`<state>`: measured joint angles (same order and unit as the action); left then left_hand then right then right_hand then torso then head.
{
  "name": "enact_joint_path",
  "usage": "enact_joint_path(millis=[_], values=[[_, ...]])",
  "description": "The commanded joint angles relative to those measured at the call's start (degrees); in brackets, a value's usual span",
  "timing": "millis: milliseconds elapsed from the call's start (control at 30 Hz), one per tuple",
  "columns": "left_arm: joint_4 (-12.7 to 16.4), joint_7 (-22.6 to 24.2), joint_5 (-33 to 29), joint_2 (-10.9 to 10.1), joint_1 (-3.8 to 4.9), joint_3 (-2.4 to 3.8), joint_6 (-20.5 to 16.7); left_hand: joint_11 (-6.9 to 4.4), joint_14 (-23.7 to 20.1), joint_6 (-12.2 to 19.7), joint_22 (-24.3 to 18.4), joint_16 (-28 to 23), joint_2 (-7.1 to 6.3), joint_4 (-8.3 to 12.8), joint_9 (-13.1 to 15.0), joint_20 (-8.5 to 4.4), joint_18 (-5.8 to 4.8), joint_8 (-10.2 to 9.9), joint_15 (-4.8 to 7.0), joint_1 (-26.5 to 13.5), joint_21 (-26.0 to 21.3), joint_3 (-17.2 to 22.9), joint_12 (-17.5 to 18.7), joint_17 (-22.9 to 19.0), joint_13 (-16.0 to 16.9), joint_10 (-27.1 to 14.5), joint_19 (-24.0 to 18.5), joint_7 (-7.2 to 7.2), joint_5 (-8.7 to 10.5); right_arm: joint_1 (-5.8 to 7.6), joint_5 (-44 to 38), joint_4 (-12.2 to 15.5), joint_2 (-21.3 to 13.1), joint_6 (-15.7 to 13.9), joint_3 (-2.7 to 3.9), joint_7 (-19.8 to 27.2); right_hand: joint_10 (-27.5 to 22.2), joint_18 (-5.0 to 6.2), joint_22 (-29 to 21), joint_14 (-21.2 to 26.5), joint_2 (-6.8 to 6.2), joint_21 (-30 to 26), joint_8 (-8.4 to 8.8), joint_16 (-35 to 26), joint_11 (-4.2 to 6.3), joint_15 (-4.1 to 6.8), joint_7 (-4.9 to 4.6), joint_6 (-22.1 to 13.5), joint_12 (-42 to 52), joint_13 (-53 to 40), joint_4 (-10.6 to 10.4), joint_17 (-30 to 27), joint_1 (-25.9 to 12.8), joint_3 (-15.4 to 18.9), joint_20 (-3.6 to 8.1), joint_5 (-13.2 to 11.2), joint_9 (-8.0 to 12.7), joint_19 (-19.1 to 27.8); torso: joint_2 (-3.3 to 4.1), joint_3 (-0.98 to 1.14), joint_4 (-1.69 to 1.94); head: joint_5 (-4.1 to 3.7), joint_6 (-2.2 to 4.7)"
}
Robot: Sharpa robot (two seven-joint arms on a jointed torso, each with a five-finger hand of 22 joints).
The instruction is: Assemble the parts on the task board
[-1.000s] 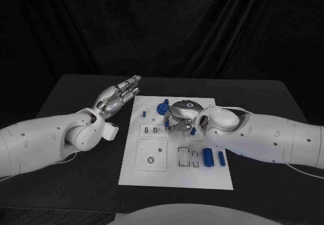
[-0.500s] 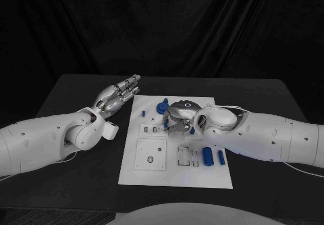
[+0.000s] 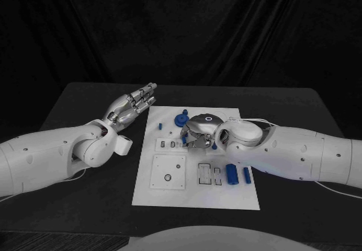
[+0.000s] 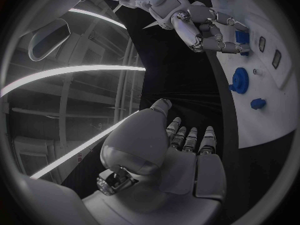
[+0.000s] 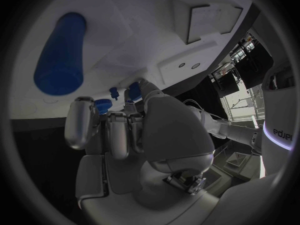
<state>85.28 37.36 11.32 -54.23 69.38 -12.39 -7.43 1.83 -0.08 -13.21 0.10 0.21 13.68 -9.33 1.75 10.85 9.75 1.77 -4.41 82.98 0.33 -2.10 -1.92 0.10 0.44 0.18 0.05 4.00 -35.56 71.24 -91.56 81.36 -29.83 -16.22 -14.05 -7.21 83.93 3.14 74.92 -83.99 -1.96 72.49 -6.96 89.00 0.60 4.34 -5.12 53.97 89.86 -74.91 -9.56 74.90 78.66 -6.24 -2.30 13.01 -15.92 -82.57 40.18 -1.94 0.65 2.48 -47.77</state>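
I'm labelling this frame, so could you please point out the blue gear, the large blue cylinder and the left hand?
blue gear (image 3: pixel 181 121), head view, on its toothed disc.
large blue cylinder (image 5: pixel 59 55), right wrist view, mid-body.
left hand (image 3: pixel 133 104), head view, on the palm.

The word "sharpa" is printed, upside down, on a white robot part (image 5: pixel 280 133) in the right wrist view.

Two arms reaching in, hands apart

Left hand (image 3: pixel 133 105) flat, fingers extended together (holding nothing); right hand (image 3: pixel 198 132) turned down, fingers curled in, its grasp unclear.
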Motion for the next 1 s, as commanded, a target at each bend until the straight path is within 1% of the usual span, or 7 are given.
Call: enact_joint_path(millis=[33, 100, 533, 667, 800, 900, 1000], values=[[0.06, 0.65, -0.01, 0.14, -0.04, 0.05, 0.53, 0.22, 0.08, -0.24, -0.07, -0.21, -0.03, -0.07, 0.07, 0.55, 0.58, 0.15, -0.27, -0.44, -0.30, 0.33, 0.05, -0.10, 0.04, 0.04, -0.01, -0.07, -0.20, -0.20, -0.44, -0.05, 0.04, 1.75, -0.04, -0.67, 6.07, 0.59, 10.14, -5.58, -0.21, -0.25, 1.04, -0.33, -0.26, -0.57, -0.02, -1.45, 0.14, -15.09, 0.00, 13.69, -0.29, 0.42, -0.35, -0.40, 0.57, 0.01, -0.01, 0.00, 0.02, -0.01, 0.02], [0.05, 0.63, -0.01, 0.16, -0.04, 0.05, 0.54, 0.24, 0.08, -0.16, -0.08, -0.21, 0.02, -0.04, 0.05, 0.60, 0.58, 0.11, -0.33, -0.50, -0.31, 0.48, 0.08, -0.10, 0.03, 0.02, -0.02, -0.07, -0.21, -0.22, -0.44, -0.04, 0.05, 1.83, -0.05, -0.67, 6.07, 0.59, 10.14, -5.58, -0.34, -0.28, 1.91, -0.32, -0.25, -0.56, 0.00, -2.78, 0.14, -15.09, 0.00, 13.69, -0.42, 0.52, -0.35, -0.78, 0.99, 0.01, -0.01, 0.00, -0.02, 0.03, -0.06], [-0.04, 0.52, -0.01, 0.23, -0.04, 0.05, 0.57, 0.24, 0.08, -0.16, -0.08, -0.21, 0.02, -0.04, 0.05, 0.60, 0.58, 0.11, -0.33, -0.50, -0.31, 0.48, 0.08, -0.10, 0.03, 0.02, -0.02, -0.07, -0.21, -0.28, -0.44, 0.02, -0.05, 1.62, -0.05, -0.54, 6.07, 0.51, 10.29, -5.69, -0.93, 0.15, 3.40, 0.02, 0.12, -0.29, 0.52, -6.77, 0.14, -15.09, -0.10, 14.05, -1.17, 1.43, -0.15, -3.70, 2.44, -0.25, 0.03, 0.00, -0.02, 0.03, -0.04], [-0.08, 0.50, -0.01, 0.26, -0.04, 0.05, 0.56, 0.26, 0.08, -0.10, -0.08, -0.21, 0.01, -0.02, 0.04, 0.63, 0.58, 0.09, -0.35, -0.54, -0.32, 0.55, 0.14, -0.10, 0.01, 0.01, -0.03, -0.06, -0.21, -0.28, -0.44, 0.10, -0.25, 0.89, -0.05, -0.47, 6.07, 0.53, 10.27, -5.67, -1.18, 0.03, 3.51, -0.03, 0.51, 0.01, 1.03, -12.86, 0.14, -15.09, -0.50, 13.99, -1.78, 2.19, 0.10, -5.97, 4.74, -0.24, 0.01, 0.01, -0.03, 0.07, -0.06], [0.05, 0.52, -0.01, 0.06, -0.04, 0.06, 0.20, 0.27, 0.08, -0.18, -0.07, -0.21, 0.00, -0.01, 0.05, 0.64, 0.57, 0.10, -0.36, -0.57, -0.31, 0.58, 0.14, -0.10, 0.01, 0.01, -0.02, -0.05, -0.20, -0.23, -0.44, 0.73, -0.98, -0.86, -0.04, -0.27, 6.07, 0.59, 10.19, -5.60, -1.90, -0.30, 4.08, -0.23, 0.90, 0.31, 1.55, -23.03, 0.14, -15.09, -1.47, 13.77, -2.21, 2.45, 0.35, -7.14, 8.08, -0.13, 0.02, 0.01, -0.07, 0.08, -0.04], [0.20, 0.56, -0.01, -0.13, -0.03, 0.06, -0.20, 0.28, 0.08, -0.34, -0.05, -0.21, -0.08, 0.02, 0.07, 0.65, 0.58, 0.12, -0.36, -0.60, -0.28, 0.59, 0.11, -0.10, 0.02, 0.01, 0.02, -0.04, -0.18, 0.02, -0.44, 1.56, -1.71, -2.87, -0.03, 0.07, 6.07, 0.58, 10.19, -5.60, -2.52, -0.32, 4.14, -0.22, 1.00, 0.42, 1.64, -24.97, 0.14, -15.09, -2.41, 13.78, -2.45, 2.35, 0.47, -7.65, 8.91, -0.13, 0.02, 0.02, -0.06, 0.31, 0.19], [0.50, 0.58, -0.01, -0.37, -0.01, 0.06, -0.88, 0.26, 0.08, -0.48, -0.02, -0.21, -0.34, 0.13, 0.09, 0.71, 0.59, 0.14, -0.34, -0.69, -0.25, 0.62, 0.07, -0.10, 0.03, 0.00, 0.05, -0.03, -0.18, 0.93, -0.44, 2.96, -2.81, -6.41, -0.02, 0.74, 6.07, 0.57, 10.20, -5.61, -2.63, -0.28, 4.17, -0.19, 1.01, 0.42, 1.65, -25.26, 0.14, -15.09, -2.53, 13.81, -2.45, 2.32, 0.48, -7.67, 9.02, -0.15, 0.02, 0.02, -0.05, 0.69, 0.41]])
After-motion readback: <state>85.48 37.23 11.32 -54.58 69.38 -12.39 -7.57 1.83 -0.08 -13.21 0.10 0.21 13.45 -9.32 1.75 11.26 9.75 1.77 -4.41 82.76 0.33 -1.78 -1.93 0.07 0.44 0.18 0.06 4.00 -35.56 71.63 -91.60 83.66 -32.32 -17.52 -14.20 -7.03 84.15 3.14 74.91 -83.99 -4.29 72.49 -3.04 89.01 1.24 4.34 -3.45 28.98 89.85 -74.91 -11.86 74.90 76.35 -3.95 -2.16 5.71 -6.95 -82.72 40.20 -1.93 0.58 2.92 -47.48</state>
